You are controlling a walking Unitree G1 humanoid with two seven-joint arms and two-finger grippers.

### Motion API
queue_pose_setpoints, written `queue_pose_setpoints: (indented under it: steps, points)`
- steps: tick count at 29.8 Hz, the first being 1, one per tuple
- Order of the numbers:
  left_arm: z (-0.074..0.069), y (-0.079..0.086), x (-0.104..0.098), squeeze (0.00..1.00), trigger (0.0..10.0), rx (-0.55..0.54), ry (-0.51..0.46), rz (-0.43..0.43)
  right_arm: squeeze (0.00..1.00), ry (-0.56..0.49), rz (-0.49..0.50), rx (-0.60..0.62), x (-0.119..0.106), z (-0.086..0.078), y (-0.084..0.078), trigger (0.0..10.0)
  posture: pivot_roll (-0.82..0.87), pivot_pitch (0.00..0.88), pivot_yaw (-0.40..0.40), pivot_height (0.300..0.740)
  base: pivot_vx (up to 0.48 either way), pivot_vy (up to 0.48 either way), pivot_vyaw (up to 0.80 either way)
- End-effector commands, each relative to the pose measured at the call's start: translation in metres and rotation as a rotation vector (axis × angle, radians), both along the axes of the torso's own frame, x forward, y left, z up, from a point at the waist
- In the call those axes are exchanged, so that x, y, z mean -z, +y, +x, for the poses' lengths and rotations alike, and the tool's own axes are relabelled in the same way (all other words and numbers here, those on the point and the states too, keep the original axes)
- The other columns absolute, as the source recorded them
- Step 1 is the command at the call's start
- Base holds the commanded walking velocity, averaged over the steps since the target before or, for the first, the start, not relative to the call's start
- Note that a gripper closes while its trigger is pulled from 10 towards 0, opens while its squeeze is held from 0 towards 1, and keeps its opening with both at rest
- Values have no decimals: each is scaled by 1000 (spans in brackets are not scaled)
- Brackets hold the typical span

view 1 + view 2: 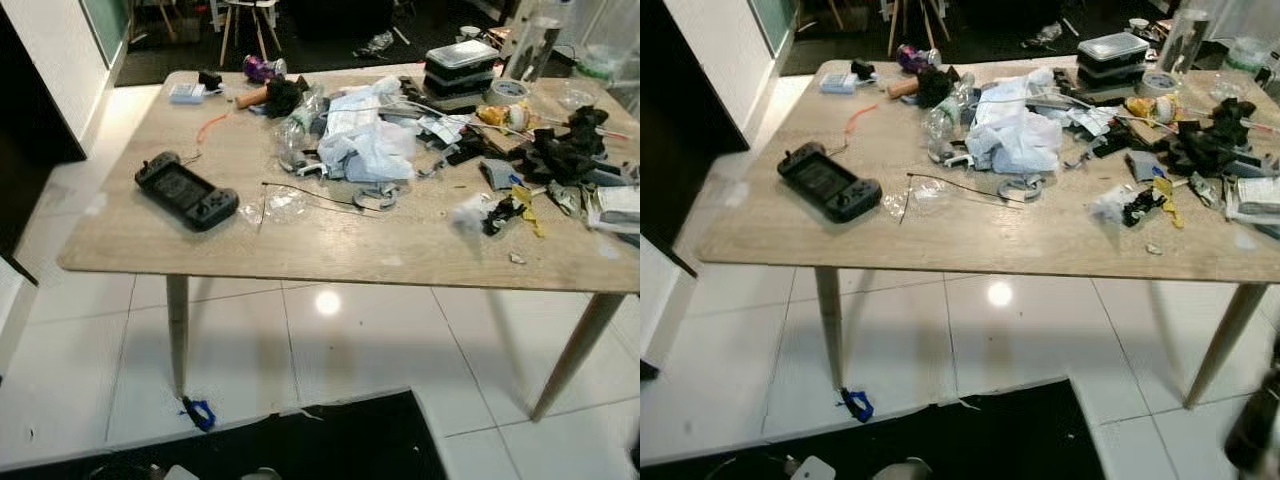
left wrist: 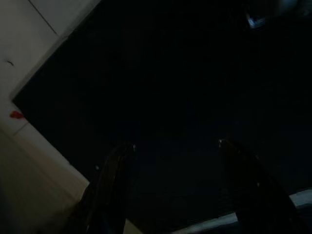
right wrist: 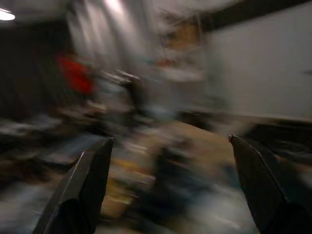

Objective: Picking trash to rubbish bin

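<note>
A wooden table [image 1: 330,245] stands before me, strewn with trash. A heap of crumpled white plastic bags [image 1: 365,140] lies at its middle, with a clear crushed bottle [image 1: 295,125] beside it and a clear wrapper [image 1: 275,205] nearer the front. Yellow and black scraps [image 1: 510,205] lie toward the right. My left gripper [image 2: 173,143] hangs open over a dark mat, nothing between its fingers. My right gripper [image 3: 170,139] is open too, facing the cluttered table in a blurred picture; a dark blur of that arm [image 1: 1255,430] shows low on the right.
A black handheld game console [image 1: 187,190] lies on the table's left part. Stacked food containers [image 1: 460,70] and a tape roll [image 1: 510,90] sit at the back right. A black mat [image 1: 330,440] covers the white tiled floor in front. A chair [image 1: 250,20] stands beyond.
</note>
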State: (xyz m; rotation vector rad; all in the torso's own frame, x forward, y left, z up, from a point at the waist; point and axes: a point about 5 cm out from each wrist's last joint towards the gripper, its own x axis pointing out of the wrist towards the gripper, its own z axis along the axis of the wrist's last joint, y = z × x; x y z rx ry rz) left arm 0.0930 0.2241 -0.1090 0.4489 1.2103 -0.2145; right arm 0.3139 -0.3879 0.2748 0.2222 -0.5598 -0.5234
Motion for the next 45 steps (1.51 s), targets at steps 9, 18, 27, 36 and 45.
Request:
queue_pose_setpoints:
  steps: [9, 18, 27, 36, 45]
  points:
    - [-6, -2, 2, 0, 10000, 27, 44, -16, 0, 29, -162, -419, -3, 35, 70, 10000, -23, 100, -10, 740, 274, 0, 0]
    - [-6, -2, 2, 0, 10000, 40, 51, -15, 0, 220, -220, -492, 28, 45, 86, 10000, -27, 94, -7, 740, 356, 0, 0]
    - [-5, -2, 2, 0, 10000, 50, 48, -17, 0, 350, -289, -566, 49, 53, 111, 10000, -30, 81, -5, 740, 379, 0, 0]
    - [-5, -2, 2, 0, 10000, 1, 38, -28, 0, 513, -302, -431, 64, 51, 91, 10000, -30, 79, -5, 740, 228, 0, 0]
    - [-6, -3, 2, 0, 10000, 8, 51, -48, 0, 692, -288, -393, 90, 47, 84, 10000, -36, 86, -1, 740, 0, -343, 0]
